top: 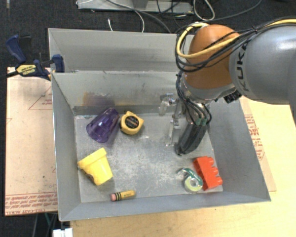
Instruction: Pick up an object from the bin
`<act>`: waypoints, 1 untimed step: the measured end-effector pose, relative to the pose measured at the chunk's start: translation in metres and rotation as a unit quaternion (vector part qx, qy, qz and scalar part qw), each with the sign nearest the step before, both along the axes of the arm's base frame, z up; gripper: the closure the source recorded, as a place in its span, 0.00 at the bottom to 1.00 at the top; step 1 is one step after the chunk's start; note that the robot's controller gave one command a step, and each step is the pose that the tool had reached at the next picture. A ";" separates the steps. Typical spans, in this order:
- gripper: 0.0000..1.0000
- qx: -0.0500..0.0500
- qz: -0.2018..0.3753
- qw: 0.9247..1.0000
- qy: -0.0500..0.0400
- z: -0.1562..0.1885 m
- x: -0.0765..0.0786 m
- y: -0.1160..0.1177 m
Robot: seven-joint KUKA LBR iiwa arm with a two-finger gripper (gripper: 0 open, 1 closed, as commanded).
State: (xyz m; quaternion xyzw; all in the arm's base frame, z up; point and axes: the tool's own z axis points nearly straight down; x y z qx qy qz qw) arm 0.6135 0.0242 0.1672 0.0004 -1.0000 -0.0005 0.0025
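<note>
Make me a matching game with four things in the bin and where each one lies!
Things
1. purple cup
2. crayon
3. red block
4. yellow tape measure

Places
A. right side, just below the gripper
B. front, left of the middle
C. back left
D. just right of the purple cup

Pairs: 1-C, 2-B, 3-A, 4-D

- The grey metal bin (148, 157) is looked down on from above and slightly from its near side, so the far wall (113, 46) is faced.
- The whole bin is framed at moderate range.
- The arm (271, 68) is seen entering from the right.
</note>
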 end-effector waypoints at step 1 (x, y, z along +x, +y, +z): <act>0.00 0.000 0.000 1.000 -0.003 0.005 0.001 0.000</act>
